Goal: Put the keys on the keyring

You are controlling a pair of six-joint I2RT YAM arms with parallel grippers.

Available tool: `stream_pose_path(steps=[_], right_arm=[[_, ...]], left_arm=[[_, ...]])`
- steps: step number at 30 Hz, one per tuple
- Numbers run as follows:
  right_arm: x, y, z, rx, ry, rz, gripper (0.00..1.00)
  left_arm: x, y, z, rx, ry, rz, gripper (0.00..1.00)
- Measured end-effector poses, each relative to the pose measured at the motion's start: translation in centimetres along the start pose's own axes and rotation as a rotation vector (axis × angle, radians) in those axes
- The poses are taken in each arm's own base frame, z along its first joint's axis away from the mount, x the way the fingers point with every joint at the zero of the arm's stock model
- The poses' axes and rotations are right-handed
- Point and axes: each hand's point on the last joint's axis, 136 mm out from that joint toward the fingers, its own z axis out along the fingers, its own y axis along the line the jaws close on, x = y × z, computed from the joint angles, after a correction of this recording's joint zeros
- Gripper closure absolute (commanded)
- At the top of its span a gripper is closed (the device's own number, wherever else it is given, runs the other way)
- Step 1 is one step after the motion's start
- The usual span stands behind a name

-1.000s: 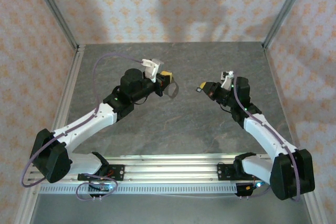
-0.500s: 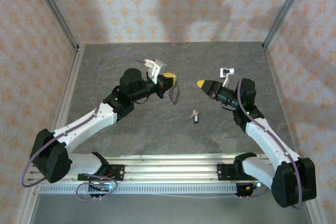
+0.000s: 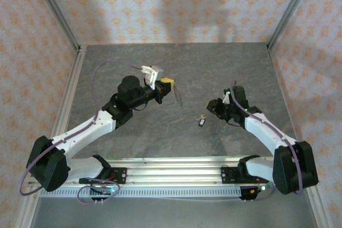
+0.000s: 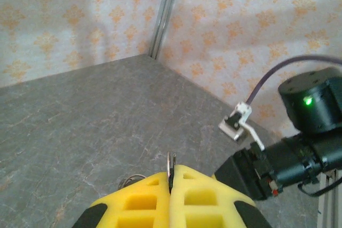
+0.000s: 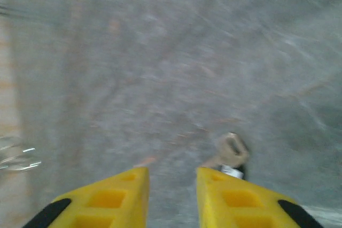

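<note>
Right fingers [image 5: 115, 196] lower; key [image 3: 201, 120] blade away.

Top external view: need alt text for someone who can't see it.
A small key lies on the grey table close to the open right gripper. The left gripper, shut, pinches the keyring, which dangles from its fingertips.

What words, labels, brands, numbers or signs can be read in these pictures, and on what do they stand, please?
None can be read. The key and the keyring are too small to show any marking, the right wrist view is blurred, and the wallpaper bears orange ornaments, not letters.
</note>
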Motion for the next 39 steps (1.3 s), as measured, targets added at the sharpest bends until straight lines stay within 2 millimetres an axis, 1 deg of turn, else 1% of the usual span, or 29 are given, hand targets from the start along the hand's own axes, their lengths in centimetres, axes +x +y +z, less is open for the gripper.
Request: stream_pose_path(steps=[2,4,6,13,25,34,39], right_arm=[[1.1,-1.3,0.7,0.082,0.032,-0.004,0.65],[2.0,-2.0,1.1,0.139,0.054,-0.017,0.65],[2.4,-2.4,1.4,0.185,0.063,-0.025,0.66],[1.9,-2.8,2.1,0.293,0.043,-0.032,0.68],[1.2,-2.2,3.5,0.339,0.048,-0.031,0.69],[1.7,-2.8,4.7,0.378,0.079,-0.020,0.75],[2.0,-3.4,5.2,0.401,0.098,-0.017,0.76]], left_arm=[[0.0,0.1,0.0,-0.006,-0.001,-0.008,1.00],[0.0,0.2,0.0,-0.009,-0.005,-0.008,1.00],[-0.2,0.1,0.0,-0.008,-0.012,-0.007,1.00],[-0.4,0.1,-0.1,-0.004,-0.026,-0.003,1.00],[0.0,0.1,-0.2,-0.003,-0.031,-0.006,1.00],[0.0,0.1,-0.3,-0.002,-0.033,-0.005,1.00],[-0.3,0.2,-0.3,-0.001,-0.048,-0.002,1.00]])
